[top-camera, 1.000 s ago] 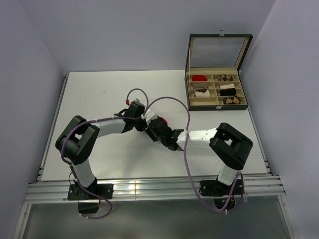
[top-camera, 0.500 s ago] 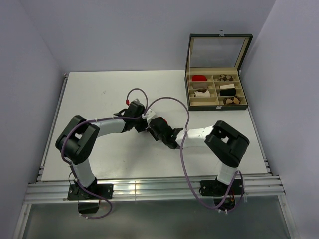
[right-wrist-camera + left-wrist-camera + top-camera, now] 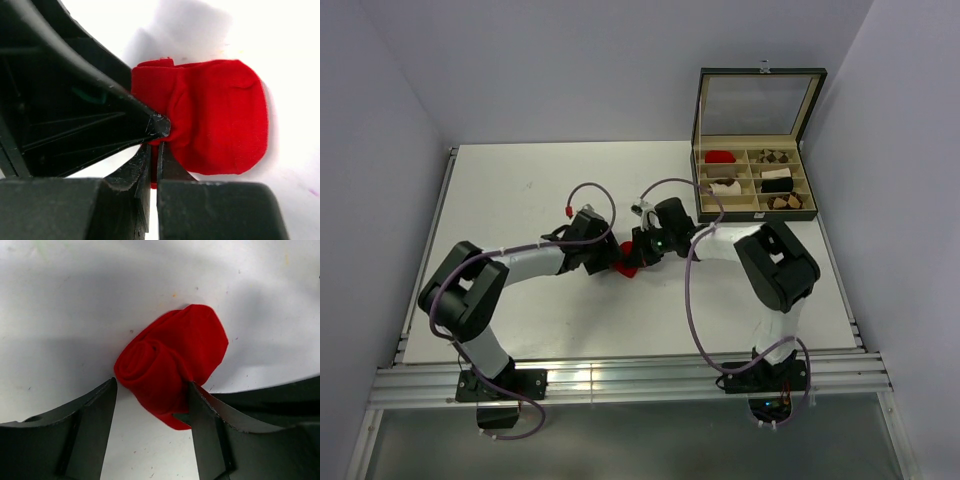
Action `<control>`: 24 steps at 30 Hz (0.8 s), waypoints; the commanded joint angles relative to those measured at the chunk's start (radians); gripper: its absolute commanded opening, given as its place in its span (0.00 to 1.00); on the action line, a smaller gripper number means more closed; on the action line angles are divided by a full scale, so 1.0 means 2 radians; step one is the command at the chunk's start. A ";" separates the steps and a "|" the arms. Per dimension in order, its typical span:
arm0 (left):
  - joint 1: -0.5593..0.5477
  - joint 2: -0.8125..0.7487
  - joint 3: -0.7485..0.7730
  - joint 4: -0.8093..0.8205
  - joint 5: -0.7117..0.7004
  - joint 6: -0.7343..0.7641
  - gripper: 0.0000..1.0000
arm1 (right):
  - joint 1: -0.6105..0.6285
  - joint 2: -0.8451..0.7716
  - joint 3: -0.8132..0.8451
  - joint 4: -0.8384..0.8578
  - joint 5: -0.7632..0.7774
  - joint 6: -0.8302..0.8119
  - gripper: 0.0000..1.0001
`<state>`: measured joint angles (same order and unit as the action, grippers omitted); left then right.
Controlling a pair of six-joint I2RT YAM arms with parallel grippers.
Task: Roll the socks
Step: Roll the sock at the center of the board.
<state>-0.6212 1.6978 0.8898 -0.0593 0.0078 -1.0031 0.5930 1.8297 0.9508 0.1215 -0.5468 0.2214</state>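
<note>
Black fingers of the right gripper point(image 3: 155, 150) are pressed almost together, and a thin strip of red cloth shows in the slit between them: they pinch a fold of the red sock point(image 3: 215, 115). The rest of the sock bulges out beyond the fingertips as a rounded wad lying on the white table point(image 3: 520, 190).

From the left wrist camera, the left gripper point(image 3: 152, 390) has its two dark fingers point(image 3: 95, 425) set apart with the sock between them. One fingertip touches the coiled end of the roll, where the spiral of cloth shows. The other presses into its side, but this gripper is open around the roll, not holding it. Part of the sock spreads past that second finger.

Seen from above, the two grippers meet head to head near the middle of the table, with the sock a small red patch between and just below them.

Well apart, at the far right corner, stands an open box point(image 3: 757, 212) with its lid point(image 3: 757, 105) raised. Its compartments hold small bundles.
</note>
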 commanded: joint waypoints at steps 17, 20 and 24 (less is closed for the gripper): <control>0.008 -0.007 -0.041 -0.008 -0.038 -0.047 0.52 | -0.049 0.134 0.030 -0.057 -0.158 0.109 0.00; 0.011 0.001 -0.037 -0.015 -0.040 -0.043 0.41 | -0.048 0.128 0.024 -0.053 -0.155 0.106 0.00; 0.011 0.022 -0.022 -0.027 -0.028 -0.025 0.36 | -0.040 0.075 0.014 -0.056 -0.114 0.077 0.07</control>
<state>-0.6106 1.6840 0.8387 -0.0429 -0.0193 -1.0931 0.4892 2.0190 1.0306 0.1383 -0.9363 0.4614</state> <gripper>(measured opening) 0.380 0.057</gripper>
